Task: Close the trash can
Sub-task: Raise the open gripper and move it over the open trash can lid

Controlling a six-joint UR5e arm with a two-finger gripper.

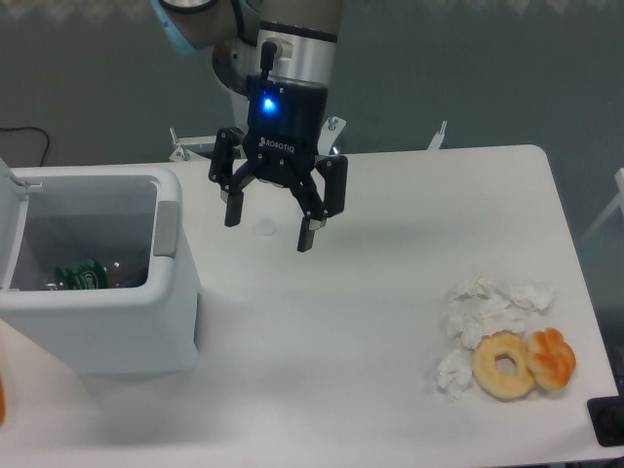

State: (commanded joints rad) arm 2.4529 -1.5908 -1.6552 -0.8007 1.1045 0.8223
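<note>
The trash can (107,322) is a large white bin at the left of the table, standing open. Its lid (10,229) is swung up at the far left edge, and a grey latch tab (168,229) sits on its right rim. Inside lies something green and dark (83,276). My gripper (270,226) hangs open above the table, to the right of the bin's back corner, with nothing between its fingers.
Crumpled white tissues (483,312), a plain doughnut (503,365) and an orange pastry (552,357) lie at the front right of the table. A black object (608,421) sits at the right front corner. An orange thing (3,402) shows at the left edge.
</note>
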